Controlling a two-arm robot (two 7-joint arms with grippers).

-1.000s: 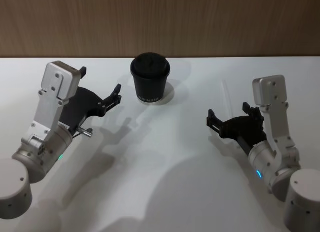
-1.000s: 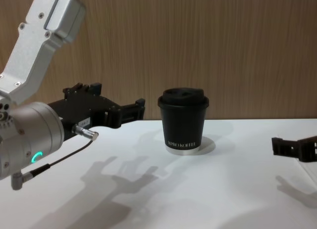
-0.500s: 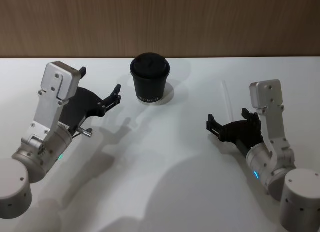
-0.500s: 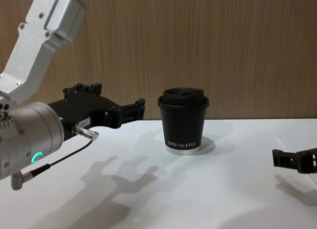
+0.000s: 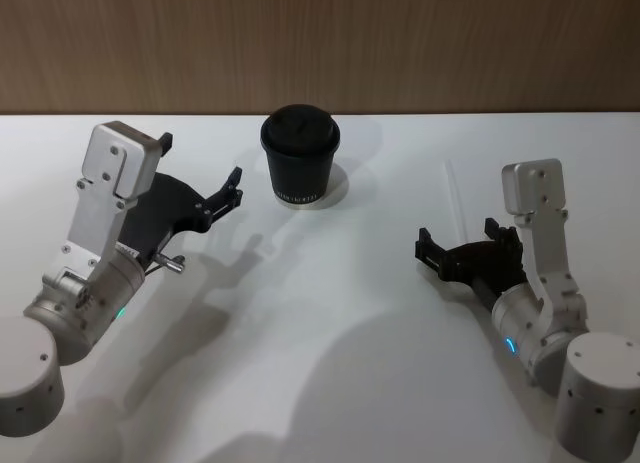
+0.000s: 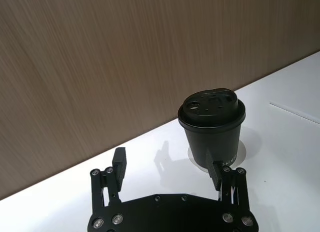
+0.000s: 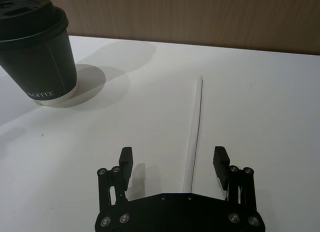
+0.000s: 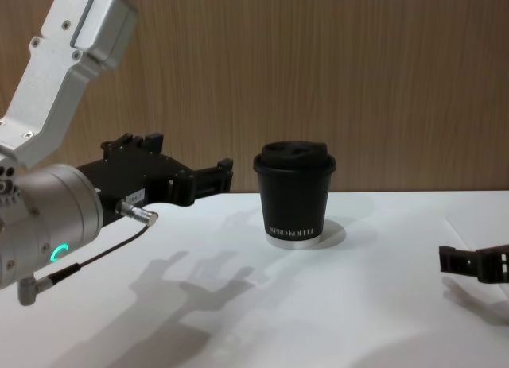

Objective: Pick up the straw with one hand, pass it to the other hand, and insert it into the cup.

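Right wrist view puts the long thin white plastic straw (image 7: 196, 122) flat on the white counter (image 7: 275, 91), its near end between my right pincer's (image 7: 173, 157) spread jaws. I'd centre it, lower straight and close gently. My left pincer (image 5: 200, 161), also apart, hovers beside the black lidded paper cup (image 5: 300, 158).

Near end of the straw (image 7: 195, 127) hidden behind the right gripper (image 7: 173, 157), itself cropped by the chest view's edge.

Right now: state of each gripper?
Left gripper: open, empty, near the cup.
Right gripper: open, empty, over the straw.
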